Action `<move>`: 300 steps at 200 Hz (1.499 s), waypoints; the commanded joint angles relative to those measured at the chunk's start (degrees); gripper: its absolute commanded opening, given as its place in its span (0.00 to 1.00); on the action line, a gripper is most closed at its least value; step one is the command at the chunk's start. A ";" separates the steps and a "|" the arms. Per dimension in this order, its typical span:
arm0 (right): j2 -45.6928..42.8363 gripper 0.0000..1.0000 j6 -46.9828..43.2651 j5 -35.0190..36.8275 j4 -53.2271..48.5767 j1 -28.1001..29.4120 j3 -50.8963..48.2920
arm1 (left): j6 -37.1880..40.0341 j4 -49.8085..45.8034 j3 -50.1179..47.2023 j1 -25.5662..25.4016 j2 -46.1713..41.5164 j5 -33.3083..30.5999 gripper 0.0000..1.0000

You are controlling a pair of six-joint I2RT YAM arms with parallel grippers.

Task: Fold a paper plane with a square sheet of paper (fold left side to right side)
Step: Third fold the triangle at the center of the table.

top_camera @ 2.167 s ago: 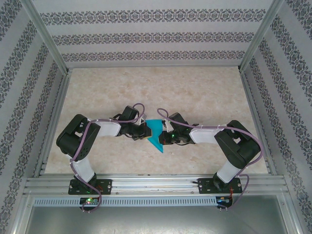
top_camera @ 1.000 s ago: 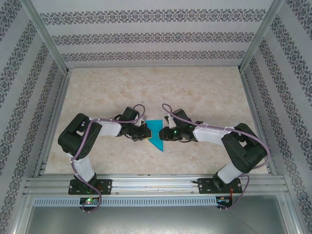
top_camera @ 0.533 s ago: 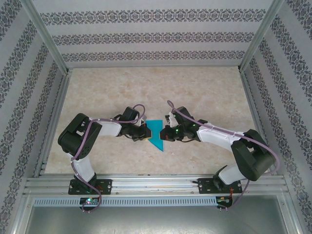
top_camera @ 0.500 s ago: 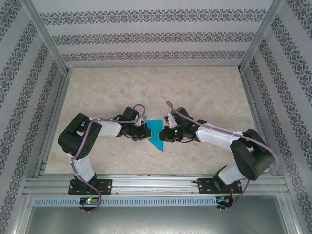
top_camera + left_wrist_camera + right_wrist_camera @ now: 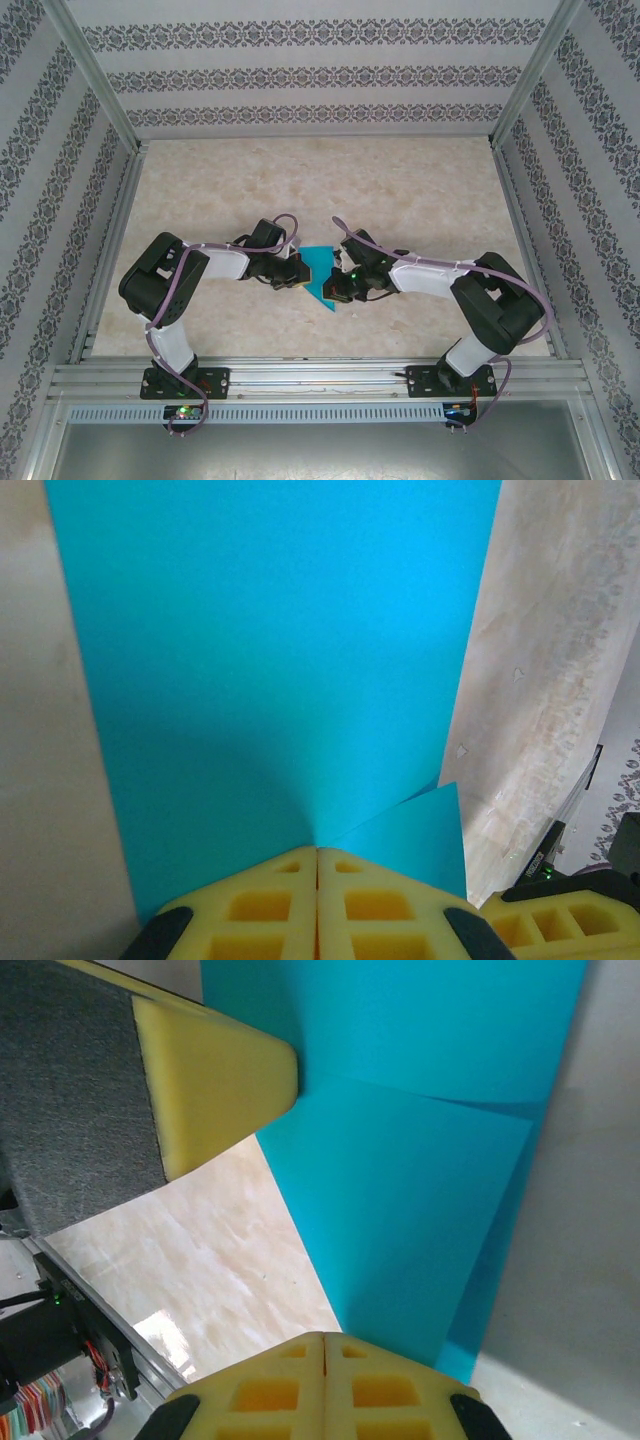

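- Sitting in the middle of the table [image 5: 420, 200], the paper [image 5: 318, 262] looks partway folded, with one flap doubled over.
- Shut and down on it are the left gripper [image 5: 318, 854] and the right gripper [image 5: 325, 1340].
- Next move, I'd guess: keep the left gripper put, press on down the right side toward the tip with the right one.

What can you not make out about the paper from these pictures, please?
- Top view: side edges of the paper, under the left gripper and right gripper.
- Left wrist view: its far edge, cut off by the frame top.
- Wrist views: whether the shut jaws pinch or only press it; their tips hide the contact.
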 commanded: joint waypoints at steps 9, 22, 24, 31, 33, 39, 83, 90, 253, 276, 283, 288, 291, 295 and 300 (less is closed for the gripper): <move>1.52 0.03 1.03 1.12 0.06 0.61 0.14 | 0.64 -4.51 -1.44 -0.77 2.82 -4.10 0.08; 1.66 0.03 1.14 1.16 -0.01 0.75 -0.13 | 0.64 -4.59 -1.42 -0.71 2.82 -4.14 0.08; 1.69 0.03 1.14 1.20 -0.09 0.78 -0.20 | 0.64 -4.54 -1.45 -0.71 2.79 -4.18 0.08; 1.70 0.02 1.15 1.28 -0.12 0.84 -0.31 | 0.56 -4.59 -1.38 -0.72 2.87 -4.19 0.08; 1.70 0.02 1.17 1.29 -0.18 0.83 -0.31 | 0.55 -4.61 -1.44 -0.71 2.87 -4.19 0.08; 1.70 0.02 1.09 1.45 -0.23 0.87 -0.40 | 0.56 -4.55 -1.40 -0.71 2.87 -4.19 0.08; 2.20 0.02 0.94 1.39 -0.97 1.14 -0.55 | 0.55 -4.79 -1.11 -0.71 3.33 -4.10 0.08; 2.23 0.02 0.91 1.30 -0.99 1.27 -0.51 | 0.56 -4.73 -1.04 -0.72 3.33 -4.10 0.08; 4.08 0.02 0.00 2.48 -3.80 1.95 -0.25 | 0.47 -4.79 -1.38 -0.76 3.83 -4.19 0.08; 4.17 0.02 -0.34 2.83 -4.62 2.01 -0.01 | 0.46 -4.76 -1.38 -0.75 3.86 -4.27 0.08; 4.17 0.02 -0.45 2.88 -4.88 2.02 0.04 | 0.46 -4.77 -1.45 -0.71 3.90 -4.28 0.08; 4.24 0.02 -0.52 2.94 -5.09 2.02 0.12 | 0.46 -4.81 -1.38 -0.76 3.97 -4.32 0.08; 4.24 0.02 -0.65 2.96 -5.26 2.02 0.12 | 0.46 -4.85 -1.42 -0.77 3.93 -4.36 0.08; 4.25 0.02 -0.70 3.03 -5.37 2.02 0.19 | 0.39 -4.96 -1.31 -0.76 3.94 -4.43 0.08; 4.25 0.02 -0.78 3.10 -5.61 2.10 0.21 | 0.39 -4.97 -1.32 -0.72 3.93 -4.45 0.08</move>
